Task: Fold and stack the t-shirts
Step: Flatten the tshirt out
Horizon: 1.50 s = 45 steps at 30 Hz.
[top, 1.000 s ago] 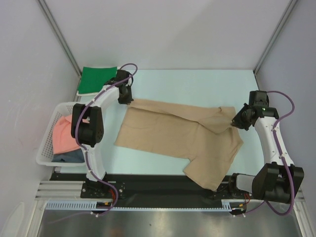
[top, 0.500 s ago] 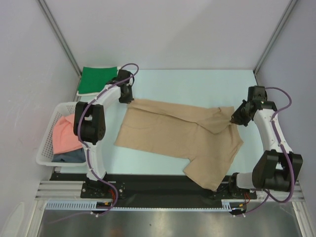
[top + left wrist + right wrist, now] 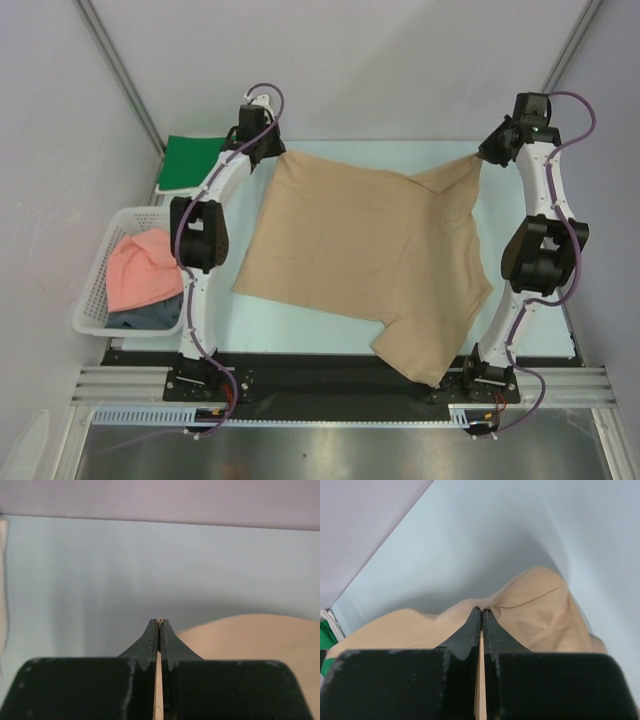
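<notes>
Noted at left a salmon t-shirt (image 3: 140, 280) and a dark grey-blue t-shirt (image 3: 150, 318) in the white basket (image 3: 88, 318); beyond, a green t-shirt (image 3: 190, 162) lying flat. Found the left tool (image 3: 275, 152) clamped on the tan t-shirt (image 3: 370, 260) at its far left corner. Spread across the desk (image 3: 400, 160). Found the right tool (image 3: 482, 155) pinched on the far right corner. Judged light, limp, prone to sag; best gripped at corners or hem.
</notes>
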### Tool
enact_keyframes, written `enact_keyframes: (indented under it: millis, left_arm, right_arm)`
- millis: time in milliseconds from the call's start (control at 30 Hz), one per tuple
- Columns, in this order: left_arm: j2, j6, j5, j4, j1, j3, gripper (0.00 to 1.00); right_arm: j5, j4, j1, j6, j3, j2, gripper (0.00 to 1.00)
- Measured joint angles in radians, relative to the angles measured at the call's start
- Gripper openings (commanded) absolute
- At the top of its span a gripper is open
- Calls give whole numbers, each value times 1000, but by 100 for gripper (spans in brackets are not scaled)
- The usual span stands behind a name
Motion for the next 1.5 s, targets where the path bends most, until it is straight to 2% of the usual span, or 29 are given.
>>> enact_keyframes:
  millis: [167,300,467,600,900,1067,1267,1500]
  left_arm:
    - [38,-2,32,120,3,-62,0]
    - [52,0,27,154,4,-65,0]
    - [-23,16,-5,158,5,-118,0]
    - [-215,47,-22,122,6,-207,0]
    - [-946,161,36,148,3,-325,0]
    - [-1244,220,69,128,2,-355,0]
    - [-1420,247,79,47,2,-303,0]
    - [-1491,263,42,-63,-4,-222,0]
  right_arm:
    - [-61,112,-3,-3,-65,2,0]
    - [-112,207,-14,-3,-123,0,0]
    - [-147,270,-45,3,-163,-57,0]
    - [-129,320,-70,26,-195,-207,0]
    - [-100,550,-77,42,-299,-794,0]
    - [-118,618,-77,37,-391,-1062,0]
    - [-140,642,-71,20,-360,-1261,0]
    - [-144,634,-24,-4,-219,-1300,0]
